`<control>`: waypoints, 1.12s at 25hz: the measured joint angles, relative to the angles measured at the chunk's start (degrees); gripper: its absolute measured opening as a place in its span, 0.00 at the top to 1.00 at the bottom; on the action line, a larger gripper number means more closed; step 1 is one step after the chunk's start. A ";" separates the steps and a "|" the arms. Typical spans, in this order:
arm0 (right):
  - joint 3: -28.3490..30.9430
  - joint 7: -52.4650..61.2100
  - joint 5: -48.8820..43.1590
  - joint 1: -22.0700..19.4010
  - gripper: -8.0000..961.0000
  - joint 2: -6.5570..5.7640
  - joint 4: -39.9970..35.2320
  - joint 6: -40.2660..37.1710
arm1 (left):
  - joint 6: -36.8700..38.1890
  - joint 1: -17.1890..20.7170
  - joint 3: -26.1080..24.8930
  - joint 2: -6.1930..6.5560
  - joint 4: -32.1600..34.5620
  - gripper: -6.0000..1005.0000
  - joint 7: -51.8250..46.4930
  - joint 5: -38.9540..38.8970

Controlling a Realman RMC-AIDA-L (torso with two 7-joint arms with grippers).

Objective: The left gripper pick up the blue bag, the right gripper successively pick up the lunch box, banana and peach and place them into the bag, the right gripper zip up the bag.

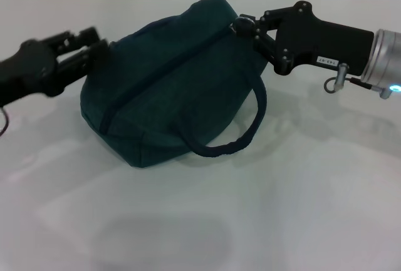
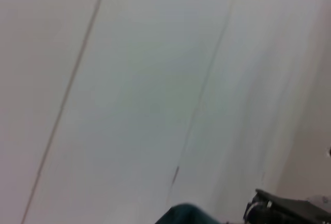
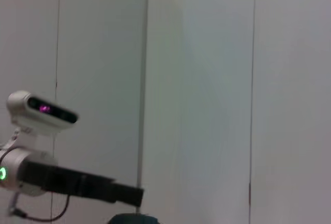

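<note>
The blue bag (image 1: 175,83) lies on the white table, its mouth closed along a dark zip line; one loop handle (image 1: 241,136) hangs at its front. My right gripper (image 1: 243,28) is at the bag's far right top corner, shut on the metal ring zip pull (image 1: 236,27). My left gripper (image 1: 100,46) is at the bag's left end, its fingers opening by the fabric edge there. The lunch box, banana and peach are out of view. A sliver of the bag shows in the left wrist view (image 2: 183,214) and in the right wrist view (image 3: 129,219).
The white table (image 1: 250,221) spreads in front of the bag, a wall with seams behind it. The right arm's black body shows in the left wrist view (image 2: 289,211). The left arm with its wrist camera shows in the right wrist view (image 3: 77,182).
</note>
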 joint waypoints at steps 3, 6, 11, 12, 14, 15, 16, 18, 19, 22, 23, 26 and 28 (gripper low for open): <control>-0.15 -0.02 0.00 -0.14 0.95 0.00 0.03 0.22 | -0.05 -2.86 0.04 -0.66 2.60 0.57 -1.32 1.57; -0.17 -0.02 0.00 -0.49 0.95 0.00 0.18 0.23 | -1.22 -6.51 0.07 -1.45 6.63 0.57 -6.06 5.20; -0.18 -0.20 0.46 -0.89 0.94 0.00 0.67 0.20 | -3.79 -11.76 1.97 -1.77 13.58 0.56 -18.30 15.12; -0.14 -0.21 0.58 -1.03 0.94 0.00 0.67 0.20 | -3.83 -12.55 2.84 -1.67 14.60 0.55 -20.40 16.77; 0.05 -0.26 0.72 -1.39 0.94 0.00 0.67 0.19 | -3.85 -13.60 4.23 -1.45 16.06 0.55 -23.60 18.85; 0.10 -0.29 0.72 -1.52 0.94 0.00 0.67 0.18 | -3.88 -14.02 4.98 -1.35 16.90 0.54 -25.28 19.87; 0.14 -0.32 0.73 -1.64 0.94 0.00 0.67 0.17 | -3.88 -14.35 5.71 -1.20 17.72 0.54 -26.84 20.64; 0.21 -0.33 0.74 -1.77 0.94 0.00 0.67 0.15 | -3.87 -14.72 7.18 -0.92 18.69 0.54 -28.97 21.57; 0.26 -0.34 0.75 -1.79 0.94 0.00 0.65 0.15 | -3.87 -14.88 8.01 -0.74 19.17 0.53 -29.99 21.94; 0.29 -0.37 0.77 -1.81 0.94 0.00 0.38 0.10 | -3.95 -15.03 9.27 -0.58 20.83 0.52 -31.90 22.71; 0.28 -0.38 0.78 -1.81 0.94 0.00 0.33 0.09 | -4.12 -14.98 9.28 -0.58 21.61 0.52 -32.18 22.92; 0.22 -0.42 0.79 -1.79 0.94 0.00 0.23 0.09 | -4.88 -14.60 9.19 -0.75 24.29 0.51 -32.94 23.48; 0.17 -0.43 0.79 -1.75 0.94 0.00 0.22 0.10 | -5.03 -14.43 9.20 -0.83 25.87 0.50 -33.64 24.17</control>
